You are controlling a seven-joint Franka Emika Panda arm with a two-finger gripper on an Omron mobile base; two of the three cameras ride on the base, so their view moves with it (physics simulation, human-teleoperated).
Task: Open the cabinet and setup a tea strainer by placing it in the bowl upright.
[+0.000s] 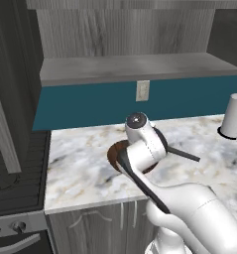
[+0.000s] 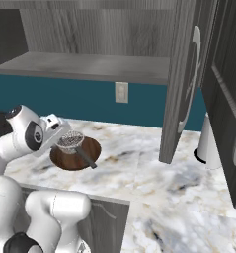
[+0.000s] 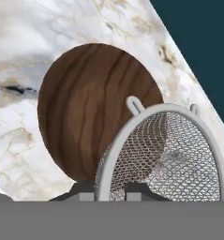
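Strainer (image 3: 165, 150) mesh, clamped between the fingers (image 3: 132, 190), hangs over the bowl (image 3: 85, 122); beyond them, marble counter (image 3: 19, 56) and open cabinet (image 2: 181, 84) door.

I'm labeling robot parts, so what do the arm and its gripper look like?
The arm is glossy white with rounded, bulbous links, dark grey joint seams and a dark round cap with a silvery centre on one joint. The gripper has a boxy white body; its jaws are small and dark.
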